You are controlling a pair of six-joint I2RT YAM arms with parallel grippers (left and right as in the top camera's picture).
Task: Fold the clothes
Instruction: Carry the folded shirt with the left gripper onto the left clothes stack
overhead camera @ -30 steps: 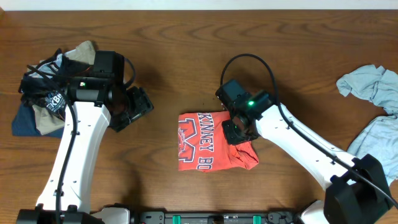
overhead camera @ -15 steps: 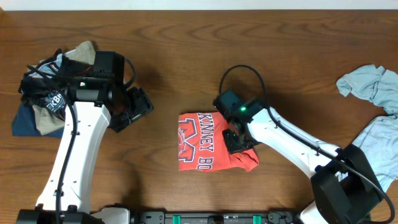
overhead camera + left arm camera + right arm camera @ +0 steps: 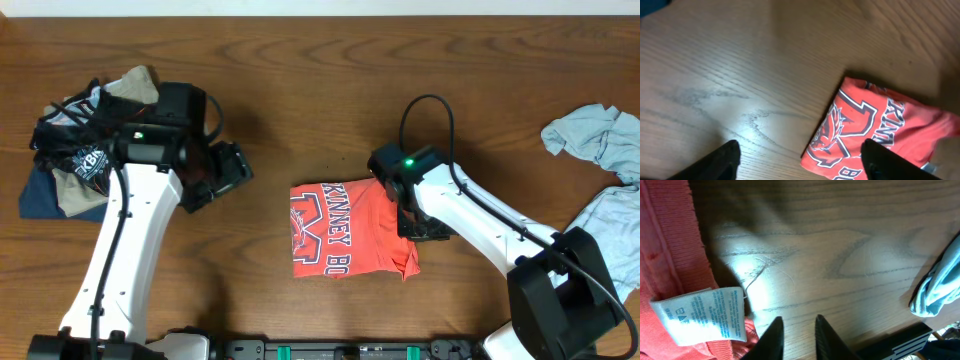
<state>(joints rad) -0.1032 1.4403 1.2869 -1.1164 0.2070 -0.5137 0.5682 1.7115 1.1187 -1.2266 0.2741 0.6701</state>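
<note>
The orange-red T-shirt [image 3: 345, 230] lies folded into a rectangle at the table's middle, white lettering up. It also shows in the left wrist view [image 3: 880, 130]. In the right wrist view its edge [image 3: 665, 240] and white care label [image 3: 702, 312] are at the left. My right gripper [image 3: 422, 225] is low at the shirt's right edge. Its fingers [image 3: 797, 325] stand a narrow gap apart over bare wood and hold nothing. My left gripper [image 3: 228, 172] is wide open [image 3: 802, 152] and empty, above the table left of the shirt. A pale grey-blue tee [image 3: 605, 140] lies crumpled at the far right.
A heap of dark and tan garments [image 3: 75, 155] lies at the far left, behind the left arm. The grey-blue tee shows at the right edge of the right wrist view [image 3: 940, 285]. Bare wooden table [image 3: 300, 90] surrounds the shirt.
My right gripper has moved right, off the top of the shirt to its right edge. The shirt's right side now lies wider and flatter. My left gripper has shifted slightly right.
</note>
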